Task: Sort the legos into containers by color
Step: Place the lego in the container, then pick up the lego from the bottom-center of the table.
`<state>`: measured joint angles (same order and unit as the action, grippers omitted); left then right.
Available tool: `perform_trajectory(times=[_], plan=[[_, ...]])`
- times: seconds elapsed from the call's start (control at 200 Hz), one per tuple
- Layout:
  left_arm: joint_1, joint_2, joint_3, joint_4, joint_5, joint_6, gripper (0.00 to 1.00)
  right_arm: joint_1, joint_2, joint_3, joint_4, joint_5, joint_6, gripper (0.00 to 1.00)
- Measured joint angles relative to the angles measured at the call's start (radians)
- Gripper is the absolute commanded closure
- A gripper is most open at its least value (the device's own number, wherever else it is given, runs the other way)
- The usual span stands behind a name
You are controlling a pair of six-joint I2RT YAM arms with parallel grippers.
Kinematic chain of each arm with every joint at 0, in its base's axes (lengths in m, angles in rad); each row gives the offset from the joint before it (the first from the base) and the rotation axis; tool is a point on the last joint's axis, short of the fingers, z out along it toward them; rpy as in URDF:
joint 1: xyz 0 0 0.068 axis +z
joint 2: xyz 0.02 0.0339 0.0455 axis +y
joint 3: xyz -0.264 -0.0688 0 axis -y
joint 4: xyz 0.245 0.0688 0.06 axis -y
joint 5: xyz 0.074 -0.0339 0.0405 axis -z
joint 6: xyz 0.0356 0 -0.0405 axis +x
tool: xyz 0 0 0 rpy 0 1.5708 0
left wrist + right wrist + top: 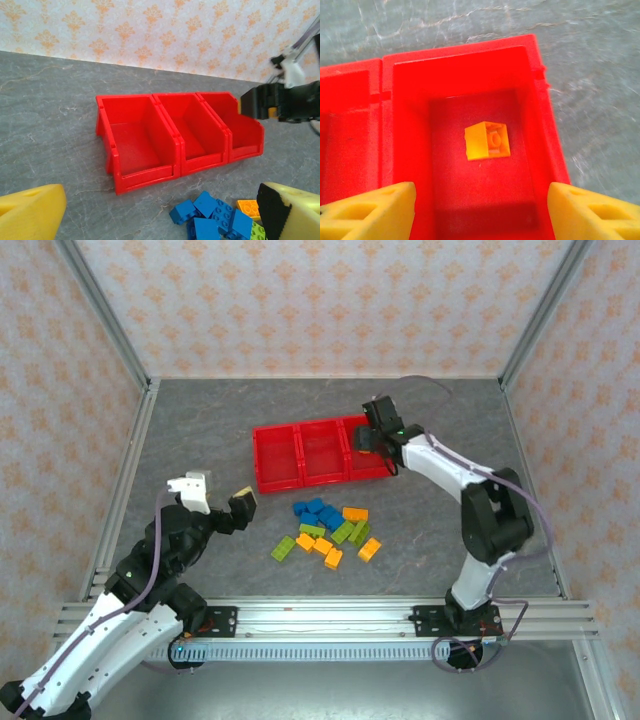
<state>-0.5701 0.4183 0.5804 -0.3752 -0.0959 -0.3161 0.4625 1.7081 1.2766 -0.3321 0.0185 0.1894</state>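
Observation:
Three joined red containers (262, 458) stand mid-table. My right gripper (373, 443) hovers over the rightmost bin (546, 125), open, its yellow fingers (370, 210) wide apart with nothing between them. An orange-yellow lego (487, 140) lies tilted on that bin's floor below the jaws. The other legos (325, 530), blue, green and orange-yellow, form a loose pile on the table in front of the bins. My left gripper (218, 496) hangs open to the left of the pile. In the left wrist view, blue legos (212, 215) lie in front of the containers (145, 175), whose left and middle bins look empty.
Grey stone-patterned table with metal frame posts along its left and right edges and patterned walls behind. My right arm (480, 510) arcs over the table's right side. A rail (330, 620) runs along the near edge.

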Motion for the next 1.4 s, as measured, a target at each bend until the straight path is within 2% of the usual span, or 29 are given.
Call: perform_trajectory(times=[0.245,0.31,0.506,0.706,0.856,1.206,1.397], plan=[[0.000,0.029,-0.024,0.010,0.042,0.011,0.01,0.051,-0.380,-0.161,-0.134,0.018,0.182,0.14],[-0.002,0.039,-0.030,0.018,0.060,0.019,0.01,0.072,-0.459,-0.200,-0.179,0.005,0.235,0.00],[-0.006,0.063,-0.034,0.044,0.101,0.030,0.01,0.158,-0.597,-0.357,-0.301,-0.075,0.390,0.00],[-0.006,0.066,-0.035,0.054,0.131,0.030,0.01,0.312,-0.590,-0.474,-0.360,-0.122,0.534,0.06],[-0.006,0.066,-0.043,0.059,0.142,0.034,0.01,0.386,-0.539,-0.529,-0.345,-0.133,0.598,0.09],[-0.006,0.066,-0.045,0.058,0.140,0.037,0.01,0.428,-0.422,-0.547,-0.310,-0.130,0.641,0.17],[-0.006,0.059,-0.045,0.058,0.140,0.037,0.01,0.443,-0.414,-0.550,-0.299,-0.092,0.646,0.20]])
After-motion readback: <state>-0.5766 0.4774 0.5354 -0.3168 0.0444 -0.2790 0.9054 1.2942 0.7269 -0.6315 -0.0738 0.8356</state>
